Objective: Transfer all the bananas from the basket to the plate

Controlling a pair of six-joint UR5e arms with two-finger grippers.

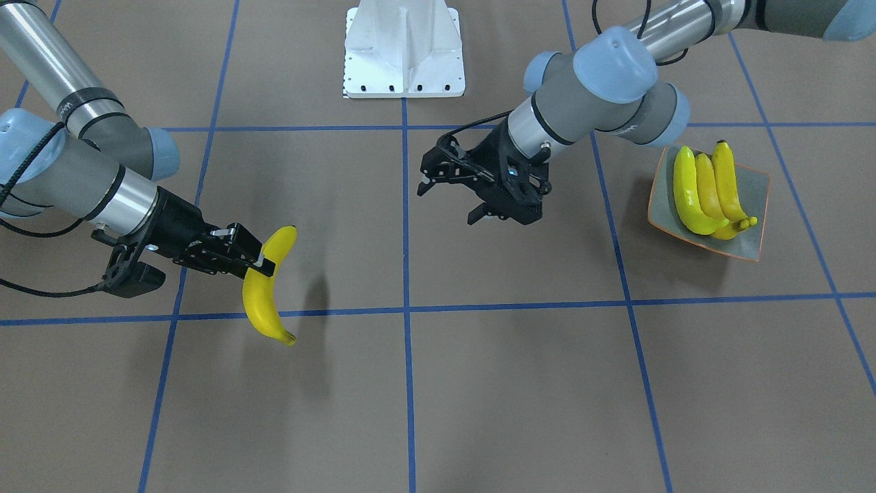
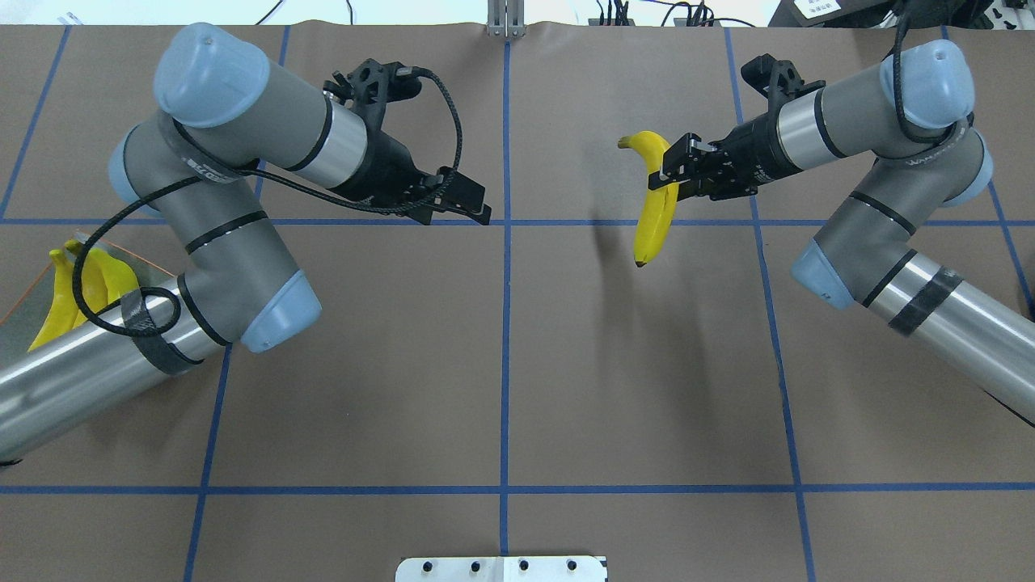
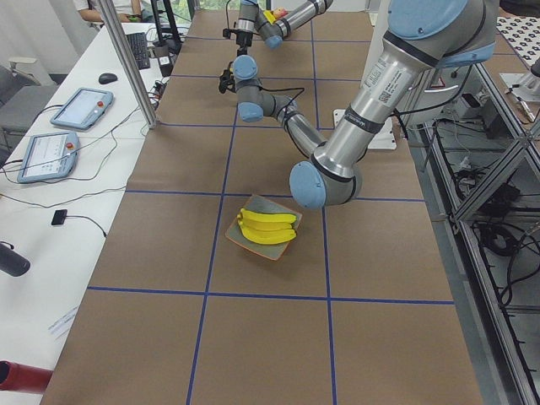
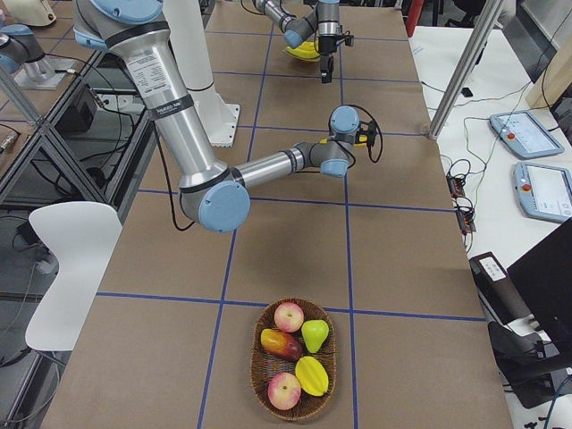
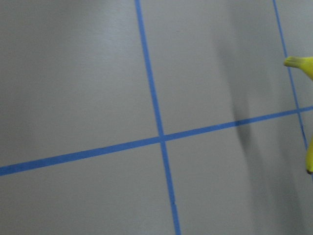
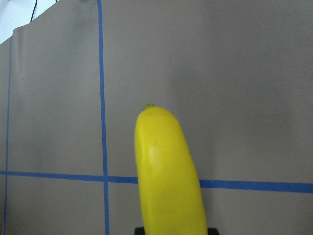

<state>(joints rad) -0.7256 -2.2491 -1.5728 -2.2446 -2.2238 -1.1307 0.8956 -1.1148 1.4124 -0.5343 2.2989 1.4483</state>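
Banana [image 1: 263, 308] first: from the camera facing me, my right pincer [image 1: 263, 266] is clenched across its upper half and holds it clear of the worktop [image 1: 513, 383], curved body hanging downward, its shadow just beside it on the brown surface. In the same view my left pincer [image 1: 452, 200] hovers near the middle with its jaws spread and nothing between them. Well off to its side sits the plate [image 1: 756, 198], with three bananas [image 1: 706, 192] lying side by side in it, touching one another. From overhead, the banana [image 2: 655, 218] hangs from my right pincer [image 2: 675, 171] just right of the centre tape line, my left pincer [image 2: 477, 206] is released above a blue tape line, and my left arm hides most of the plate [image 2: 16, 311] and the three bananas [image 2: 57, 311]. From the left end of the worktop, the plate [image 3: 280, 207] rests in a square just beside a tape line, the three bananas [image 3: 268, 228] stacked across it. From the right end, the basket [image 4: 254, 368] stands at the near end, well apart from the plate, holding apples, a pear and other fruit. My left wrist camera catches only taped worktop and the banana [image 5: 301, 62] at the frame's edge. My right wrist camera looks straight along the banana [image 6: 168, 181].
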